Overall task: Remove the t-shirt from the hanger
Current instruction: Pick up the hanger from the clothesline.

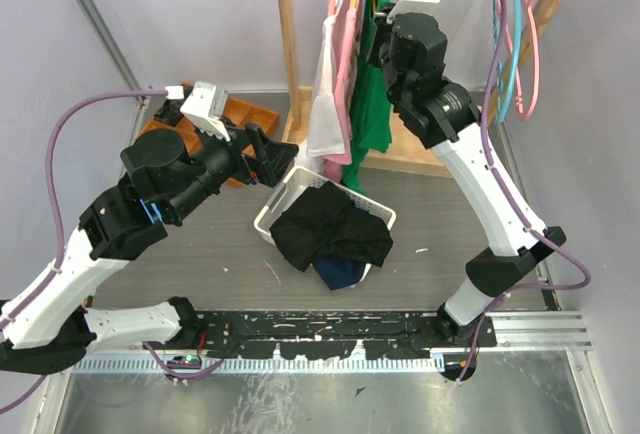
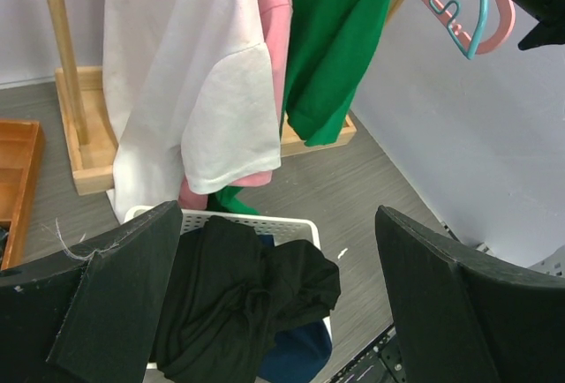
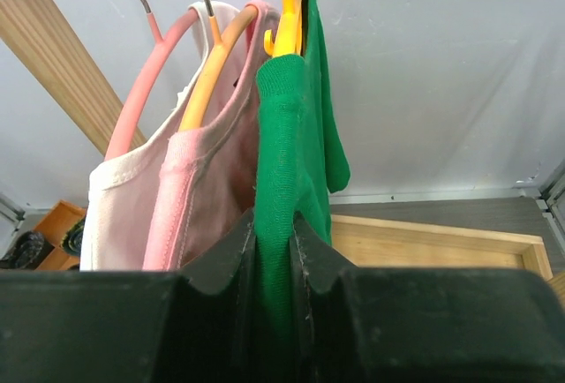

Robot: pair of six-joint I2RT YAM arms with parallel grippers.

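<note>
The wooden rack (image 1: 288, 44) stood at the far side of the table, and on it a white shirt (image 1: 325, 104), a pink shirt (image 1: 345, 84) and the green t-shirt (image 3: 296, 136) hung side by side, the green one at the right of the three. Below them, on the table, a white basket (image 1: 262, 222) held a black garment (image 1: 325, 229). The green t-shirt hung with its long axis straight down from a yellow hanger (image 3: 287, 12). The right gripper (image 3: 275, 242) was closed on a fold of its shoulder cloth, directly beneath the hanger, so any pull would probably have to draw the fabric down and off that hanger arm. The right arm was clearly the nearer. The left gripper (image 2: 278, 215) hovered high above the table, well apart from the shirt, its jaws spread wide and empty. The hanger's hook was cut off at the top of the wrist view, its far shoulder was hidden behind cloth, and how much of the collar remained on it could not be made out.
</note>
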